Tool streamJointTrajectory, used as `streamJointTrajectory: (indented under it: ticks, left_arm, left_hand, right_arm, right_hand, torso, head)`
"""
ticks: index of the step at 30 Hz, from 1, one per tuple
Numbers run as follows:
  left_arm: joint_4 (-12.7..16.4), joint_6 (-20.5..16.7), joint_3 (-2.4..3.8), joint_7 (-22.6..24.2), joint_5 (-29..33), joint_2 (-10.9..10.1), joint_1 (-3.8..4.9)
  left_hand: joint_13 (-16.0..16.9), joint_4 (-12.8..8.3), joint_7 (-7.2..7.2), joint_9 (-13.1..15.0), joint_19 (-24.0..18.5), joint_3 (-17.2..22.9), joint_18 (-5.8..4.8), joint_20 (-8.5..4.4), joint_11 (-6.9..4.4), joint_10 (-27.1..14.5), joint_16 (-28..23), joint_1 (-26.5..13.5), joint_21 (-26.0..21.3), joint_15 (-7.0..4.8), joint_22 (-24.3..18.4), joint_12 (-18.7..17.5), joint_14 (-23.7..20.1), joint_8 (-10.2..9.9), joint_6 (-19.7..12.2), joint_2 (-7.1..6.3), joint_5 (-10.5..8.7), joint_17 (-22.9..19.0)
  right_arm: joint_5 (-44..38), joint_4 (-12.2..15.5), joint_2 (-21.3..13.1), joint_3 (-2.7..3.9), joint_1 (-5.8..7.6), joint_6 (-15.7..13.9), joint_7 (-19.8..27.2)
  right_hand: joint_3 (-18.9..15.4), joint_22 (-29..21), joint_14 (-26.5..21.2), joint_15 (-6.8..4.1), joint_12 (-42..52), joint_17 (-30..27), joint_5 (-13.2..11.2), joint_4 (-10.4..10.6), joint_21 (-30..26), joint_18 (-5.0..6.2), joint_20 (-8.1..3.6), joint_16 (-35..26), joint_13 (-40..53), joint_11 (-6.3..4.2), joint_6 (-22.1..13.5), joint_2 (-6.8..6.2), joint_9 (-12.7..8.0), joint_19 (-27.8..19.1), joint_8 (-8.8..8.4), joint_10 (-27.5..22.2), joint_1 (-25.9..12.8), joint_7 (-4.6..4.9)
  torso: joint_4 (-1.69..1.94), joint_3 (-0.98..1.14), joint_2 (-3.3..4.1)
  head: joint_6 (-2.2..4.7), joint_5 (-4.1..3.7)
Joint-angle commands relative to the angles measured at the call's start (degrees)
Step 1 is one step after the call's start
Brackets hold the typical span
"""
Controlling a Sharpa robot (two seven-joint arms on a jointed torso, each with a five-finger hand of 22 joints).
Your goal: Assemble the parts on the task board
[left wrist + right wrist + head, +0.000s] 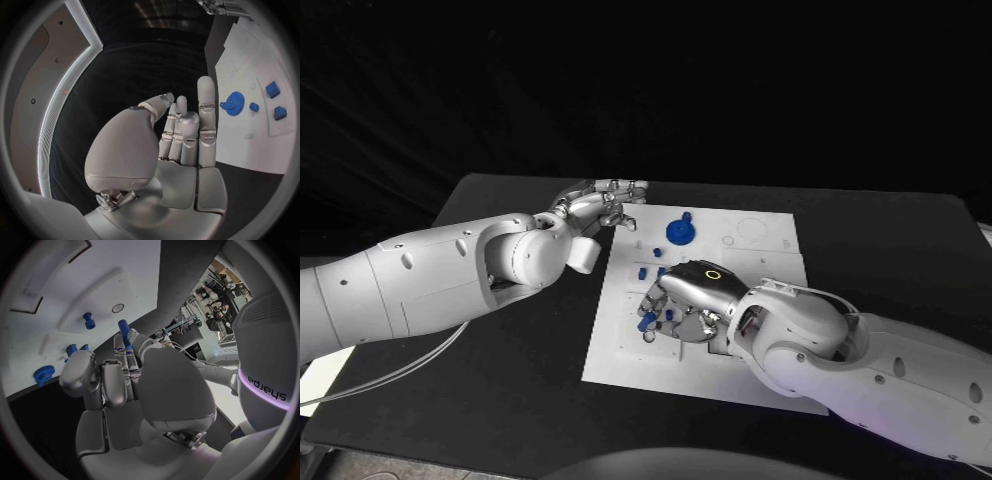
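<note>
The white task board (762, 300) lies in the middle of the table. A blue gear (679, 232) sits on its far part, with small blue parts (642, 272) nearer. My right hand (689, 295) is low over the board's left half, and blue pieces (646, 322) show at its fingers. In the right wrist view the right hand (125, 385) pinches a blue peg (124, 331) at its fingertips, close to the board (75, 285); another peg (89, 320) stands apart. My left hand (596, 210) hovers by the board's far left corner. It holds nothing (181, 135), one finger bent, the others straighter.
The left wrist view shows the gear (235, 102) and blue blocks (272, 90) on the board (250, 60), beyond the left hand's fingers. Round recesses (756, 232) mark the board's far right part. Black table (516, 370) surrounds the board.
</note>
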Motion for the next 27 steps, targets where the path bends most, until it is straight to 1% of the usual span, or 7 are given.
streamJointTrajectory:
  ticks: [1,7,17,20,27]
  left_arm:
    - [0.0,1.2,0.04,0.1,-0.2,0.1,0.03]
    - [0.0,1.2,0.04,-0.1,-0.2,0.2,0.03]
    - [-0.1,1.2,0.04,-0.1,-0.2,0.1,0.03]
    - [-0.1,1.2,0.04,-0.1,-0.2,0.1,0.03]
    - [0.0,1.2,0.04,-0.1,-0.2,0.1,0.03]
  left_hand:
    - [-0.1,-0.1,-0.20,0.0,-0.5,0.2,1.04,-0.01,-0.13,-0.1,-0.3,-0.2,0.0,-0.07,0.1,0.3,-0.4,0.2,-0.2,0.04,-0.07,-0.1]
    - [-0.1,-0.1,-0.18,0.0,-0.5,0.2,1.03,0.00,-0.11,-0.2,-0.3,-0.2,0.0,-0.06,0.1,0.3,-0.4,0.3,-0.2,0.07,-0.07,-0.1]
    - [-0.1,-0.1,-0.18,0.0,-0.5,0.2,1.03,0.00,-0.11,-0.2,-0.3,-0.2,0.0,-0.06,0.1,0.3,-0.4,0.3,-0.2,0.07,-0.07,-0.1]
    - [-0.1,-0.2,-0.18,0.0,-0.6,0.2,1.03,0.00,-0.11,-0.2,-0.3,-0.2,0.1,-0.06,0.1,0.3,-0.4,0.3,-0.3,0.09,-0.07,-0.1]
    - [-0.1,-0.2,-0.18,0.0,-0.6,0.2,1.03,0.00,-0.11,-0.2,-0.3,-0.2,0.1,-0.06,0.1,0.3,-0.4,0.3,-0.3,0.09,-0.07,-0.1]
  right_arm:
    - [-0.4,-0.7,0.2,-0.17,-0.19,2.0,1.2]
    - [-1.0,-1.2,0.2,-0.31,-0.31,3.5,0.9]
    - [-1.6,-1.4,-0.1,-0.35,-0.35,5.7,0.2]
    - [-1.6,-1.4,-0.1,-0.35,-0.35,6.1,0.2]
    - [-1.8,-1.5,0.2,-0.36,-0.35,6.7,-0.4]
  right_hand:
    - [0.4,0.0,2.3,-0.31,-0.2,0.0,0.3,0.0,0.1,0.02,-0.24,0.2,0.0,0.12,0.4,0.21,0.6,0.0,0.13,0.1,0.3,0.10]
    - [0.4,0.1,2.3,-0.29,-0.2,0.1,0.3,-0.1,0.1,0.00,-0.23,0.3,0.0,0.14,0.4,0.15,0.6,0.1,0.11,0.1,0.3,0.12]
    - [0.3,0.1,2.3,-0.25,-0.2,0.1,0.3,-0.1,0.2,-0.02,-0.20,0.4,0.0,0.19,0.5,0.08,0.7,0.1,0.10,0.2,0.1,0.15]
    - [0.3,0.2,2.3,-0.24,-0.2,0.2,0.3,-0.1,0.2,-0.03,-0.20,0.4,0.0,0.19,0.5,0.06,0.7,0.1,0.10,0.2,0.0,0.15]
    - [0.3,0.1,2.3,-0.23,-0.2,0.1,0.3,-0.1,0.2,-0.03,-0.19,0.4,0.0,0.19,0.5,0.06,0.7,0.1,0.10,0.2,0.0,0.15]
  torso:
    - [0.04,0.06,-0.05]
    - [-0.05,0.10,-0.04]
    - [-0.02,0.07,-0.09]
    - [-0.06,0.06,-0.06]
    - [-0.02,0.03,-0.06]
  head:
    - [-0.36,0.12]
    - [-0.42,0.20]
    - [-0.45,0.07]
    - [-0.47,0.05]
    - [-0.54,-0.09]
